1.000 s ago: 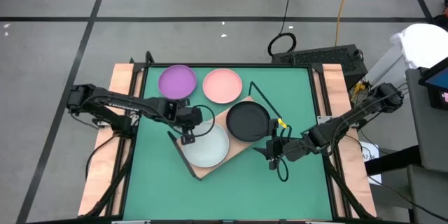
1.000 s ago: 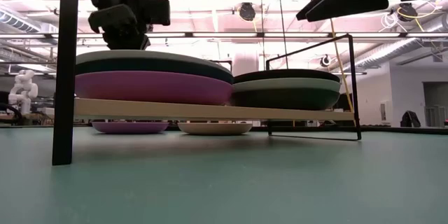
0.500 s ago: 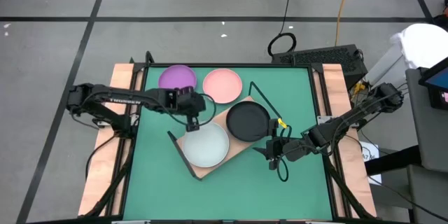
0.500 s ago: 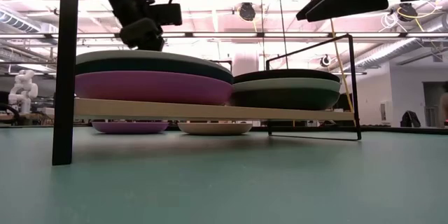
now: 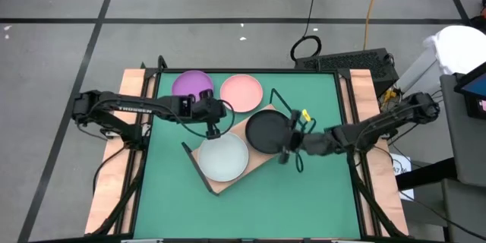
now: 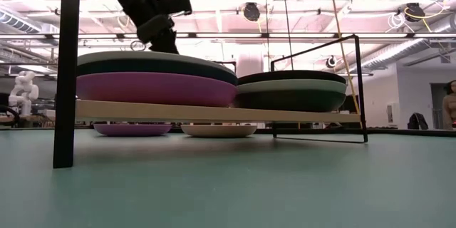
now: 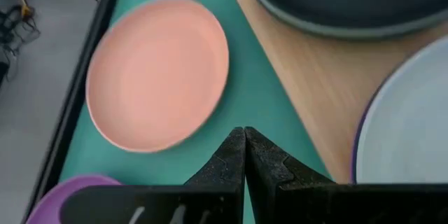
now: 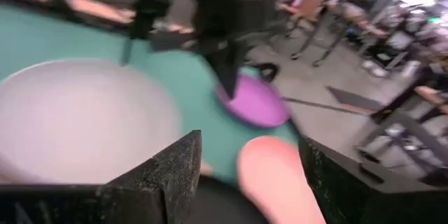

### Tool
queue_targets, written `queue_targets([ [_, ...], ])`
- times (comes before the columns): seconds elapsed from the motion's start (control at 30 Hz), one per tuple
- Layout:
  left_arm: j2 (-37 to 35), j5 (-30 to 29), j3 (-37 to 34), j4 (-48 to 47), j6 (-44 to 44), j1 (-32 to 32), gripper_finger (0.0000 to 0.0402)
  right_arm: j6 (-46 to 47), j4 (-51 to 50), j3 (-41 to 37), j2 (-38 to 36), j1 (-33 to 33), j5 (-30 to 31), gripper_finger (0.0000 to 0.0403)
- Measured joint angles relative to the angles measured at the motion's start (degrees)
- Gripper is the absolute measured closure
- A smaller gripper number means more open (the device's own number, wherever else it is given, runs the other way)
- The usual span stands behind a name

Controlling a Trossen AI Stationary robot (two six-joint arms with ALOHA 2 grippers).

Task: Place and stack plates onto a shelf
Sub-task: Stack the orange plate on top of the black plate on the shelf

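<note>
Desk [image 5: 319, 197]: green top, both arms over it. You had the shelf [image 5: 257, 165] lying at an angle near the middle, a pale wooden board with black wire frame at its ends.

Plates, by the low view: two stacks stood on the shelf. One stack [image 6: 157, 78] had a pale mint plate [image 5: 222, 158] on top, dark teal under it, purple at the bottom. The other stack [image 6: 292, 89] had a black plate [image 5: 267, 130] uppermost. Two plates were not yet shelved: a purple plate [image 5: 190, 85] and a pink plate [image 5: 241, 93], side by side on the desk at the far edge, just beyond the shelf.

Left claw [image 5: 213, 130]: fingers pressed together, holding nothing, hanging between the pink plate and the shelf's far edge. Its wrist view showed the pink plate [image 7: 157, 73] close ahead.

Right claw [image 5: 287, 150]: jaws wide, empty, over the near rim of the black plate.

Handling, as a judgement: the plates looked rigid, light and matte, so not very slippery, though shallow. You would need to open the left claw and pinch the pink plate's raised rim, since its flat middle gives no hold. Expect a one-edge grip to let the plate tilt.
</note>
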Motion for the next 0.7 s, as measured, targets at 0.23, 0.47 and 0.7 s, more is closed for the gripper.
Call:
queue_targets([
  [0.23, -1.17, -0.13, 0.00, 4.30, 1.91, -0.36, 0.0396, -7.43, -3.63, 9.48, -0.02, -9.79, -1.14, 0.0189],
  [0.47, -8.40, -0.12, -10.32, 16.75, 2.15, -0.18, 0.0396, -5.29, -10.29, 18.81, 0.21, -22.50, -8.91, 0.0221],
  [0.7, -23.03, -2.38, -20.10, 23.11, -1.26, -0.36, 0.0396, -4.47, -12.18, 22.97, 2.97, -35.80, -16.55, 0.0245],
])
